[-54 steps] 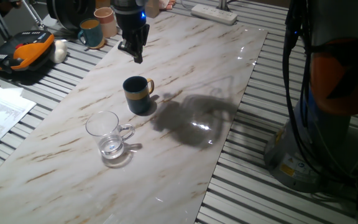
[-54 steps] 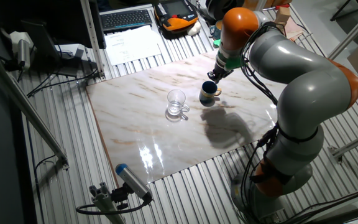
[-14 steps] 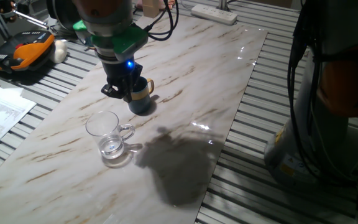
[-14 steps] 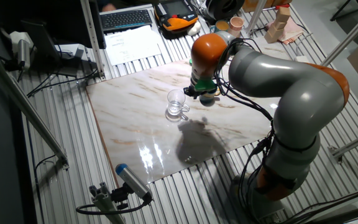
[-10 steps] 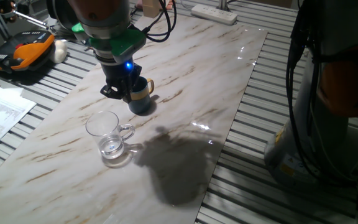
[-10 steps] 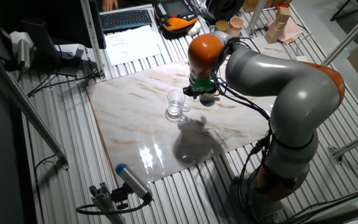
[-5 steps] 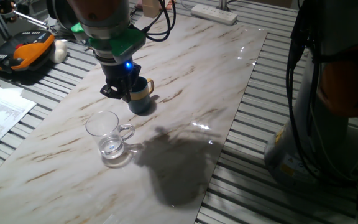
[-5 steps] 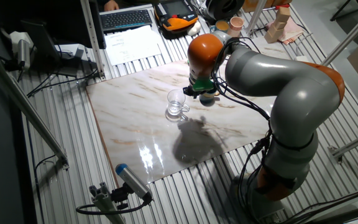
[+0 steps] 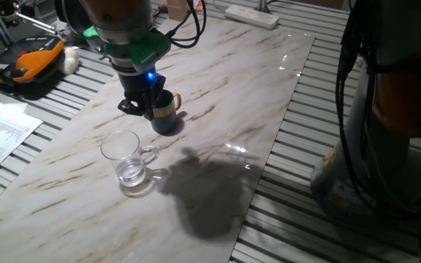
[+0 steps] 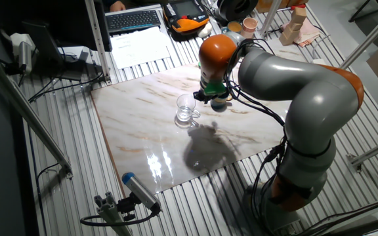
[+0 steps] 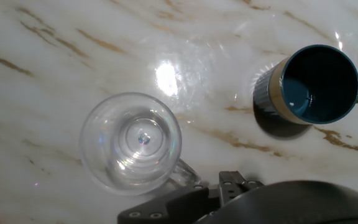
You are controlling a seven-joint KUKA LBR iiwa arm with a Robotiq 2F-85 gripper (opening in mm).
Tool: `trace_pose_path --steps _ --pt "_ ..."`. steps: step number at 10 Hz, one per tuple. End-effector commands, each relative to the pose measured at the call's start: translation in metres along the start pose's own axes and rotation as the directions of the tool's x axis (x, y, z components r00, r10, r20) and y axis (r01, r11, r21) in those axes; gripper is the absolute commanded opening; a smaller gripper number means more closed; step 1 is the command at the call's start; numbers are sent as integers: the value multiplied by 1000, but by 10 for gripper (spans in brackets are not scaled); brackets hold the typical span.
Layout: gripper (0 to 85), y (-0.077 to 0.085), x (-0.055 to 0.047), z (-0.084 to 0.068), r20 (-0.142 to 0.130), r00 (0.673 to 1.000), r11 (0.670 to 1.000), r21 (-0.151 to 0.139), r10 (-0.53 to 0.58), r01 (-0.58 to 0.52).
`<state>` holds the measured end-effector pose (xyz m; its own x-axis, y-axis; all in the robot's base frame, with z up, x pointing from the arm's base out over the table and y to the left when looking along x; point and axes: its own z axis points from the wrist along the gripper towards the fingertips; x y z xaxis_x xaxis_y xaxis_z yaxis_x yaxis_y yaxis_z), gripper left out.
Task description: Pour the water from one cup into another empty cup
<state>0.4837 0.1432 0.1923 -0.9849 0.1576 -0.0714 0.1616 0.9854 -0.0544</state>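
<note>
Gripper (image 9: 139, 109) hangs low over the table (image 9: 218, 95), beside the blue mug (image 9: 165, 112), nothing in its grasp; whether the fingers stand apart or together cannot be made out, since the hand view shows only dark housing along its bottom edge.

Glass mug (image 11: 131, 140) sits upright just below the hand, its clear handle (image 11: 182, 174) pointing toward four o'clock in the hand view, close to the dark housing. Water (image 9: 131, 173) is a shallow pool at the bottom. Blue mug (image 11: 309, 85) stands at two o'clock from the glass in that view, well apart, upright, inside empty, yellow handle at its far right edge.

Step in hand, as I judge it: lining up to take the glass. To do it well, the hand needs to shift off the blue mug and centre on the glass, straddling either the handle or the wall. Glass is slick and thin-walled; a firm, square grip low enough to stop rotation seems wise. Descent should stay clear of the blue mug's rim.

Against five seconds back: the arm has come from the far side of the table, at twelve o'clock from the blue mug, down to hover next to it. Over the last second and a half, hardly any motion. Both mugs unmoved.
</note>
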Motion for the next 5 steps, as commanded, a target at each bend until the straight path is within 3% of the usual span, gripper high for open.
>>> trace_pose_path --steps 1,4,5 --pt "0 0 0 0 0 1000 1000 0 -1 1" --pt "0 0 0 0 1 999 999 32 -32 32" --pt "0 0 0 0 8 999 998 31 -48 48"
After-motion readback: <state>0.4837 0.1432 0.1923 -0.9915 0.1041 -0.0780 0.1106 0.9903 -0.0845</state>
